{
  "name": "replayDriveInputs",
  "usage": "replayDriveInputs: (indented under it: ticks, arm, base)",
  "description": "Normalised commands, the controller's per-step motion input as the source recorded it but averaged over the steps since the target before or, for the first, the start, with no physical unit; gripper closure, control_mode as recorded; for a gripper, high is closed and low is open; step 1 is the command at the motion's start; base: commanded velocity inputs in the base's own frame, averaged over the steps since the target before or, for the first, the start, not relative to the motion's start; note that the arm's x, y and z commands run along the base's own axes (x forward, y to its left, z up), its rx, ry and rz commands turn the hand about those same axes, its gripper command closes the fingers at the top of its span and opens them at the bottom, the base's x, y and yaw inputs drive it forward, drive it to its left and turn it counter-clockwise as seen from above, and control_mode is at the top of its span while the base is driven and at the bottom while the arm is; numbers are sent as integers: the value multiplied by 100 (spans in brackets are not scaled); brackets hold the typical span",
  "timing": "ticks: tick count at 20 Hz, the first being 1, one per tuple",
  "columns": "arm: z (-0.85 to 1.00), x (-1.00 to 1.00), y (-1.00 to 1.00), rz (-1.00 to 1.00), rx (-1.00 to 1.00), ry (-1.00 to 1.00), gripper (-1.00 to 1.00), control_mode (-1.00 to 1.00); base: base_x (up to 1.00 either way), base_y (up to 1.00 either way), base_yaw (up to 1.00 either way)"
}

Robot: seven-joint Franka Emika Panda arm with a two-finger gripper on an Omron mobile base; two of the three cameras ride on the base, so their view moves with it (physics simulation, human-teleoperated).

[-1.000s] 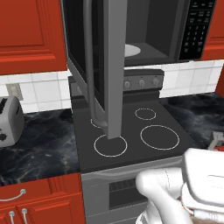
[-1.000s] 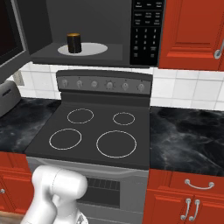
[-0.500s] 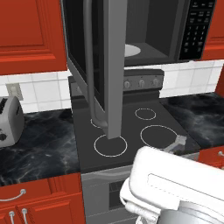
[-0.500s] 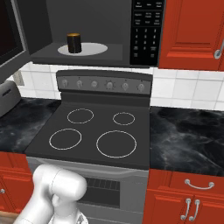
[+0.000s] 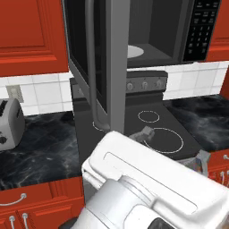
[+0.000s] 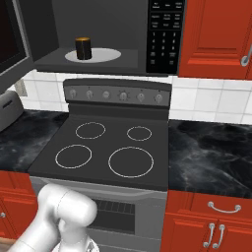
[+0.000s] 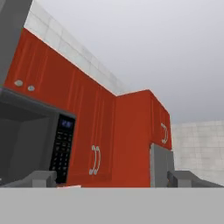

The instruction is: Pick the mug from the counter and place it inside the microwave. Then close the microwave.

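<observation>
Gaping wide, the tool [image 7: 107, 179] holds nothing (fingers apart).

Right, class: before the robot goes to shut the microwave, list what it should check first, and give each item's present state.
1. Mug inside the microwave, upright on the white plate: ok.
2. Mug released, nothing touching it: ok.
3. Microwave door closed: not ok, it stands wide open over the stovetop.
4. Door's swing path free of the arm: cannot tell.
5. Jaws open or shut: open; the hand view shows the fingers wide apart.
</observation>
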Motion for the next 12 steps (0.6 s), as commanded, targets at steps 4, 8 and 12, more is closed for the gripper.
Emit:
replayDriveInputs:
  ticks: [4, 8, 12]
  arm:
    - [-2, 34, 51, -9, 0, 0, -100, -100]
    - [-9, 31, 43, 0, 0, 0, -100, -100]
    - [-20, 48, 25, 0, 0, 0, -100, -100]
  base:
    - [0, 0, 0]
    - [0, 0, 0]
    - [0, 0, 0]
